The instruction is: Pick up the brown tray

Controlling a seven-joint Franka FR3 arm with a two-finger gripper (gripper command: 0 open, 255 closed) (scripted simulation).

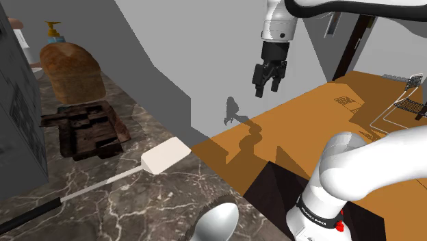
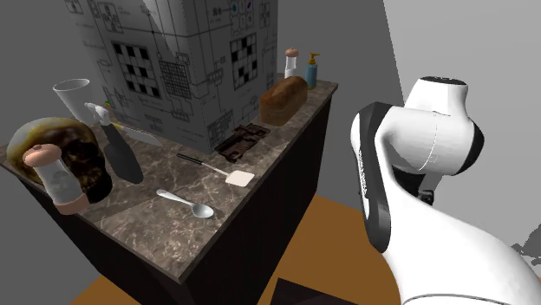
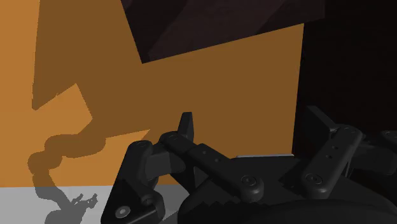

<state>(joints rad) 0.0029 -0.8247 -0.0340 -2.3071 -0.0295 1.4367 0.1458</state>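
- Brown and dark-grained, the tray (image 1: 85, 130) is lying flat on the marbled counter (image 1: 157, 198), close to the edge running along a tall patterned block (image 2: 173, 61).
- A loaf of bread (image 1: 72, 72) is sitting just beside the tray, toward the counter's far end, with a blue soap bottle (image 2: 311, 69) standing near that end's corner.
- A white-headed spatula (image 1: 163, 156) is resting on the tray's other side, its head lying near the counter's open edge, and a grey spoon (image 1: 217, 220) is lying farther along that same edge.
- A dark spray bottle (image 2: 121, 154) is standing toward the counter's opposite end, near the patterned block.
- The black gripper (image 1: 267, 90) is hanging in the air out past the open edge, over the orange floor (image 1: 301, 116), well apart from the tray.
- Its two fingers (image 3: 186, 127) are standing spread apart and gripping nothing, with only floor showing between them in the wrist view.
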